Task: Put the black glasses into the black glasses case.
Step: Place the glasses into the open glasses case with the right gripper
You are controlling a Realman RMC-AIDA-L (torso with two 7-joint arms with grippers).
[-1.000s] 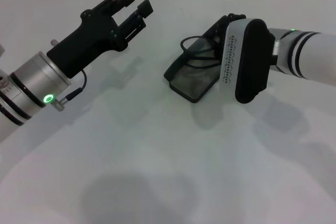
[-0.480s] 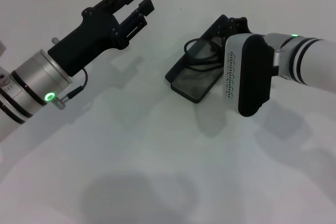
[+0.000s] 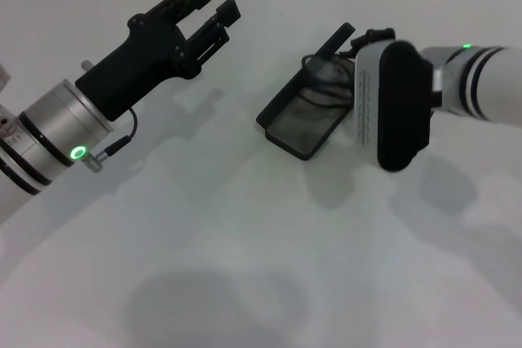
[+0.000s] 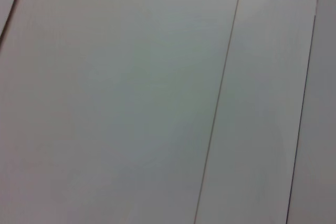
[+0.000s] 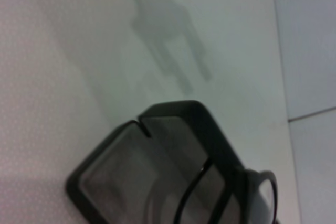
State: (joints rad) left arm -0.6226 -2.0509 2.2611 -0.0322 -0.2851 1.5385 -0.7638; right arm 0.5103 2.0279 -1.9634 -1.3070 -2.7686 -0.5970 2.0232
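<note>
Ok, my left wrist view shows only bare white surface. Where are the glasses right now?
Observer: The glasses lie over the far end of the case, on the right-arm side of the table.
Operator: Is the case open?
Observer: Yes. It is open and its grey lining shows from the head view.
Operator: And my left pincer?
Observer: The left pincer is raised and open, holding nothing, well off to the left of the case.
Operator: What about the right one?
Observer: The right pincer is at the far end of the case, right by the glasses. The arm's wrist housing hides most of it.
</note>
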